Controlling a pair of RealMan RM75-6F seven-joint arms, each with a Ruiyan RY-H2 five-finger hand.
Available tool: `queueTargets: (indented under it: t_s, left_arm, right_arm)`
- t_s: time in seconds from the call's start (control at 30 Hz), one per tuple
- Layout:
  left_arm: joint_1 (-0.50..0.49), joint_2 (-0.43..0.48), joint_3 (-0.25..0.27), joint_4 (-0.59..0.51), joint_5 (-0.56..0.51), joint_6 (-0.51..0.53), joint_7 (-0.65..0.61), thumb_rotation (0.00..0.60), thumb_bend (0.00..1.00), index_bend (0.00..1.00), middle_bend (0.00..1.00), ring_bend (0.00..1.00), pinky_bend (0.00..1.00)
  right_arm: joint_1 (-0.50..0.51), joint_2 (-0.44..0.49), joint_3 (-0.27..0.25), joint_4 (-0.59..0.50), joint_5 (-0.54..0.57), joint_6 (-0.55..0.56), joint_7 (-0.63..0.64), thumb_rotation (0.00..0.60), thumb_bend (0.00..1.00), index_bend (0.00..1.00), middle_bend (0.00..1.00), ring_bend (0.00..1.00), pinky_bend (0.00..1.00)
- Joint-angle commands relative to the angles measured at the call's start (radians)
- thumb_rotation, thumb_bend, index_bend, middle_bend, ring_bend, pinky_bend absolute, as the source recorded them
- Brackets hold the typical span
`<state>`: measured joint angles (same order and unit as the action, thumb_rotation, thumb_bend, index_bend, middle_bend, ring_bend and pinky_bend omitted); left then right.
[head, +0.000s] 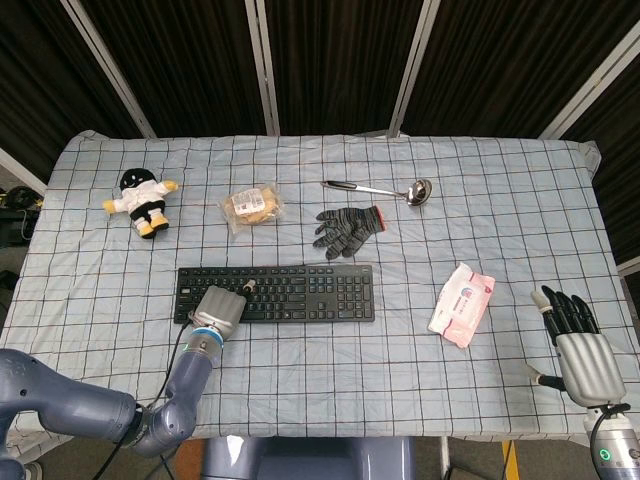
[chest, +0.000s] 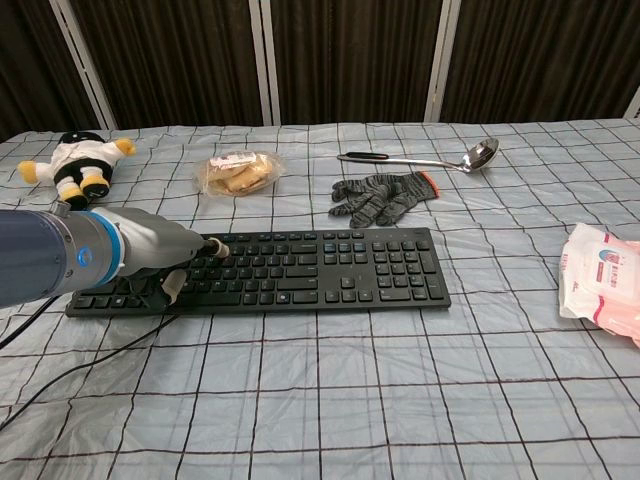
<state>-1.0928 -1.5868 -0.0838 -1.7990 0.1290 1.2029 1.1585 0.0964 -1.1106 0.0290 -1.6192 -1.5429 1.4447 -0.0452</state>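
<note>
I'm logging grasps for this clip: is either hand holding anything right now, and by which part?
Nothing is held. The left hand rests on the keyboard's left end; the right hand hovers apart from everything.

no readable text — keyboard (chest: 270, 270) keys, wipes pack (chest: 602, 280) print too small

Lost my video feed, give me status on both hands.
Left hand rests on the keyboard's left end. Right hand open, above the table near its right edge, holding nothing. Glove lies behind the keyboard, apart.
</note>
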Motion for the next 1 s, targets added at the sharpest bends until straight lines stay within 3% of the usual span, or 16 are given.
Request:
queueTargets:
  t_s: [0.03,0.2,0.3,0.37,0.43,0.53,0.6,0.73,0.87,1.0]
  left_arm:
    - [0.003,0.008,-0.001,-0.010,0.010,0.005,-0.010,0.600,0.92,0.00,0.82,0.72,0.53]
    - [0.011,0.043,-0.007,-0.053,0.052,0.026,-0.039,0.600,0.92,0.00,0.82,0.72,0.53]
    - [0.038,0.089,-0.002,-0.117,0.135,0.063,-0.088,0.600,0.92,0.00,0.76,0.66,0.49]
    - [0.069,0.120,0.010,-0.161,0.211,0.095,-0.135,0.600,0.90,0.00,0.66,0.57,0.43]
    - [0.105,0.147,0.035,-0.196,0.317,0.147,-0.178,0.600,0.82,0.00,0.45,0.40,0.34]
    - [0.196,0.187,0.137,-0.234,0.577,0.272,-0.252,0.600,0.66,0.00,0.11,0.17,0.18]
    - [0.264,0.211,0.204,-0.248,0.725,0.343,-0.313,0.600,0.54,0.00,0.01,0.05,0.08]
    - [0.373,0.270,0.297,-0.275,0.889,0.422,-0.414,0.600,0.33,0.00,0.00,0.00,0.00]
    - [0.486,0.324,0.379,-0.239,1.035,0.511,-0.504,0.600,0.24,0.00,0.00,0.00,0.00]
    - [0.599,0.345,0.422,-0.137,1.152,0.596,-0.617,0.600,0.18,0.00,0.00,0.00,0.00]
  right_arm:
    - [0.000,0.000,0.000,0.000,0.001,0.000,-0.001,0.600,0.06,0.01,0.00,0.00,0.00]
    - [-0.001,0.000,0.001,0.000,0.004,0.000,-0.003,0.600,0.06,0.01,0.00,0.00,0.00]
    - [-0.001,0.001,0.001,0.001,0.007,-0.002,-0.005,0.600,0.06,0.01,0.00,0.00,0.00]
    - [-0.001,0.001,0.002,0.001,0.009,-0.003,-0.006,0.600,0.06,0.01,0.00,0.00,0.00]
    - [-0.001,0.001,0.002,0.000,0.012,-0.003,-0.007,0.600,0.06,0.01,0.00,0.00,0.00]
    - [-0.001,-0.001,0.003,0.000,0.012,-0.002,-0.015,0.600,0.06,0.01,0.00,0.00,0.00]
    - [-0.001,-0.004,0.004,0.001,0.011,0.000,-0.021,0.600,0.06,0.01,0.00,0.00,0.00]
    - [-0.003,-0.008,0.006,0.001,0.013,0.005,-0.030,0.600,0.06,0.01,0.00,0.00,0.00]
    - [-0.005,-0.011,0.009,0.002,0.015,0.011,-0.036,0.600,0.06,0.01,0.00,0.00,0.00]
    - [-0.006,-0.014,0.011,0.005,0.016,0.016,-0.040,0.600,0.06,0.01,0.00,0.00,0.00]
